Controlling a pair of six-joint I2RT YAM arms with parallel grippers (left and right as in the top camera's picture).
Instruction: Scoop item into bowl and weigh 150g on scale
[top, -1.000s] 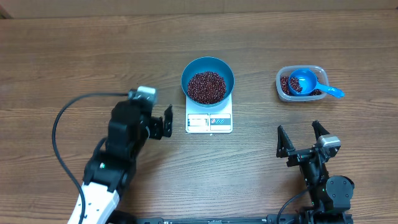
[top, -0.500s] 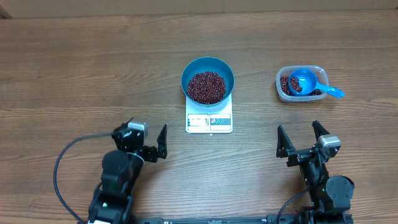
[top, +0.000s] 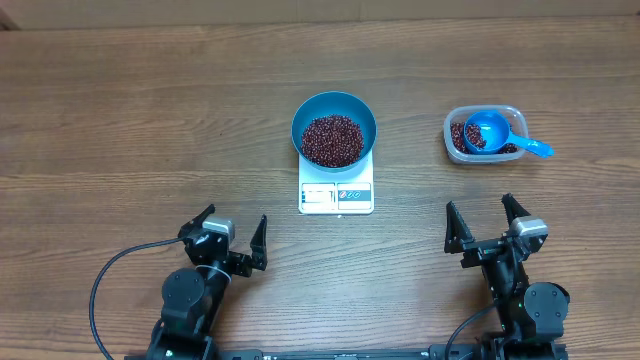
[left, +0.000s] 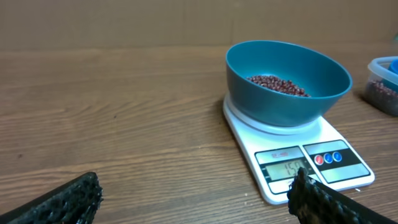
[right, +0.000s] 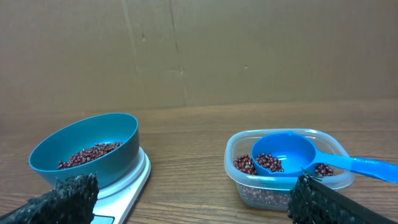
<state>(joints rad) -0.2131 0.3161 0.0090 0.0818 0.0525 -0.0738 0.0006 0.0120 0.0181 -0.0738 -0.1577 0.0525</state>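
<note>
Wooden bench (top: 150, 100): brown grain running left to right. Clear rounded-rectangle plastic tub (top: 449, 135): upright, toward bench's right side. Small blue scoop (top: 487, 131): cup resting inside tub, handle projecting over tub's right rim, pointing right. Plain brown cardboard wall (right: 249, 50): upright behind bench's far edge.

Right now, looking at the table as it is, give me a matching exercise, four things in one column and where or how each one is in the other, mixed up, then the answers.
Column one
1. blue bowl
2. blue scoop
3. white scale
4. left tool

Column two
A. resting in the clear tub
B. open, holding nothing
C. on the scale, with beans in it
D. under the bowl, display on the robot's side

Pairs: 1-C, 2-A, 3-D, 4-B
</note>
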